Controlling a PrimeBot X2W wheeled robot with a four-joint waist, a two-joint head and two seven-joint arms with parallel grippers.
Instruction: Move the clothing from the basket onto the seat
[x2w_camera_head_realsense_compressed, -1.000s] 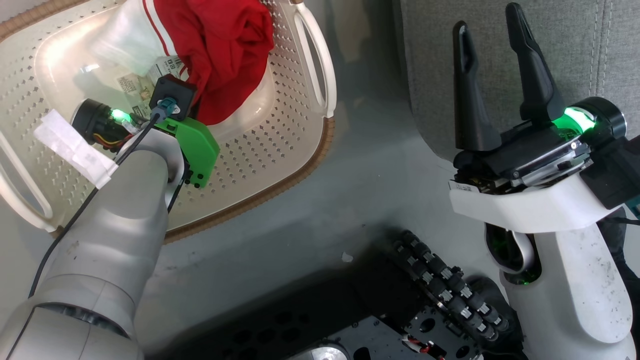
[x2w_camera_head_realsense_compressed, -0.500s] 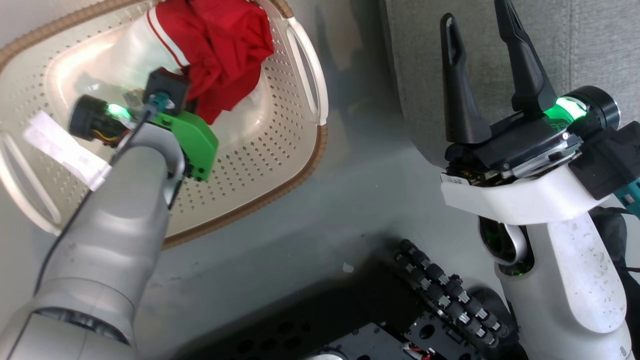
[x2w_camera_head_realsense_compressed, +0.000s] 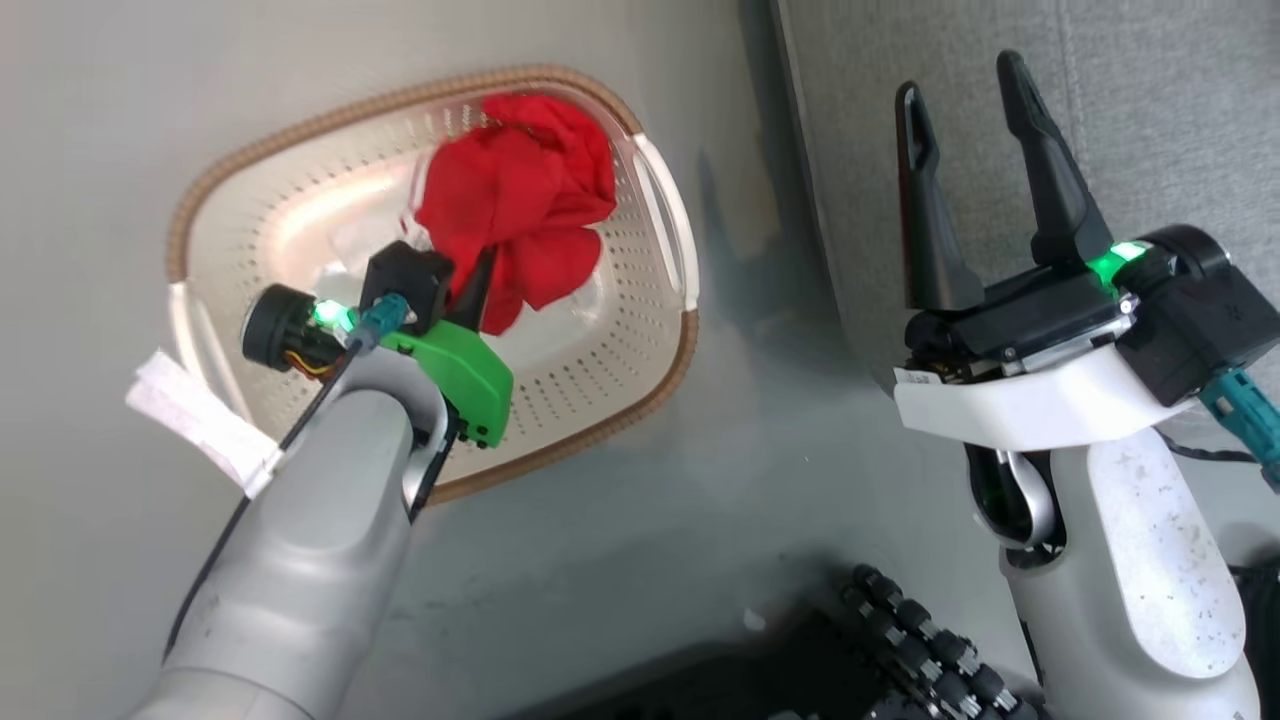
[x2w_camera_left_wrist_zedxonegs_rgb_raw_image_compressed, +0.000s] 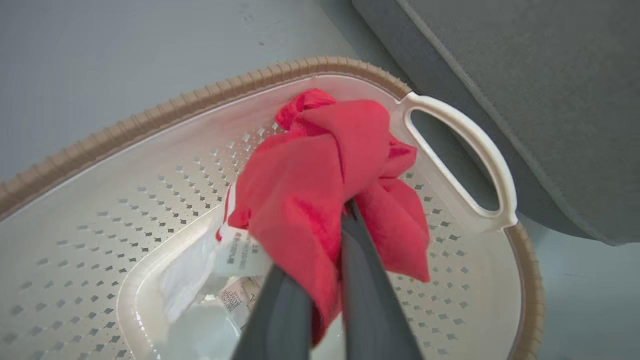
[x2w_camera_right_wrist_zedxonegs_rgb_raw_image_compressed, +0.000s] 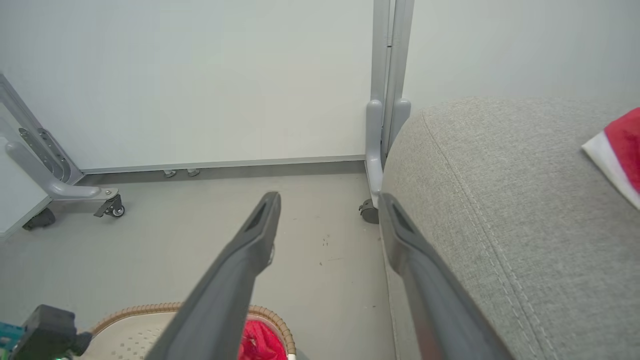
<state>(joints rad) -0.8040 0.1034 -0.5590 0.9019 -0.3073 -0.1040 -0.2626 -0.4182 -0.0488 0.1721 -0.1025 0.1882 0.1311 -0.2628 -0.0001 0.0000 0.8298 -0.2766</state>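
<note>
Pinching the red jersey (x2w_camera_left_wrist_zedxonegs_rgb_raw_image_compressed: 300, 190) above the basket (x2w_camera_left_wrist_zedxonegs_rgb_raw_image_compressed: 150, 117), left claw (x2w_camera_left_wrist_zedxonegs_rgb_raw_image_compressed: 345, 225) is hanging left of the seat (x2w_camera_left_wrist_zedxonegs_rgb_raw_image_compressed: 525, 100), right claw (x2w_camera_head_realsense_compressed: 960, 80) open.

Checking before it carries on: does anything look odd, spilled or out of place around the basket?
Nothing spilled or damaged. The red garment hangs bunched in the shut left gripper over the basket, as expected. One oddity: a strip of white tape sticks out loose beside the left forearm.
</note>
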